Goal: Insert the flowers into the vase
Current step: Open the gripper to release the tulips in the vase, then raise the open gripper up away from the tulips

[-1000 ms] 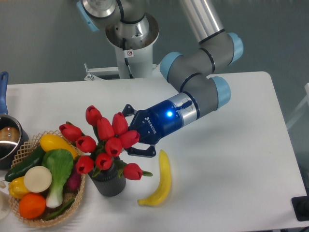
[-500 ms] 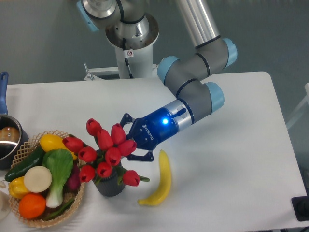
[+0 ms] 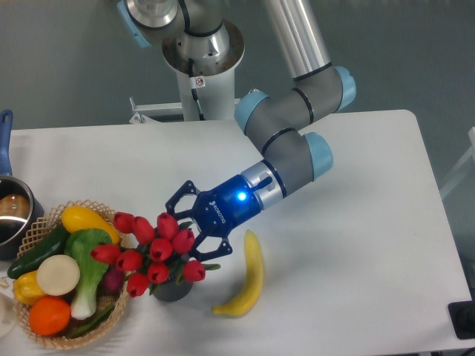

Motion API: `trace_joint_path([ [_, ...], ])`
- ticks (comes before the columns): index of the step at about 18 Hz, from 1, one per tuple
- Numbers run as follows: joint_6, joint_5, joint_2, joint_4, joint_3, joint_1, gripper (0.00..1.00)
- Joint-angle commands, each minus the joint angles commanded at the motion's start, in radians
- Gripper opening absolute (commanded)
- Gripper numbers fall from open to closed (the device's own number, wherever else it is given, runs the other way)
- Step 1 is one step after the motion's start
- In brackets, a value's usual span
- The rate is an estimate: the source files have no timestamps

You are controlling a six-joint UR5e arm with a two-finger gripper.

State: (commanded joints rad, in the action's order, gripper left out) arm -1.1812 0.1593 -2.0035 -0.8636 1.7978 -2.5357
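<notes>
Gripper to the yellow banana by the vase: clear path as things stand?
Probably yes. The yellow banana lies bare on the white table, just right of the gripper, nothing on it. The gripper sits against the red tulips and looks open.

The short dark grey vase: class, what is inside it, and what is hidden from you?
The bunch of red tulips rises from the short dark grey vase. The blooms cover its opening, so the stems inside and the rim cannot be seen. The gripper is beside the blooms.
</notes>
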Motion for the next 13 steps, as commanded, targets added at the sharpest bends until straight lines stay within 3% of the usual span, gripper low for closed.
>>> trace_joint_path([
  [8, 0.008, 0.123, 0.095, 0.0, 0.071, -0.018, 1.0],
  [13, 0.006, 0.161, 0.118, -0.003, 0.08, -0.034, 1.0],
])
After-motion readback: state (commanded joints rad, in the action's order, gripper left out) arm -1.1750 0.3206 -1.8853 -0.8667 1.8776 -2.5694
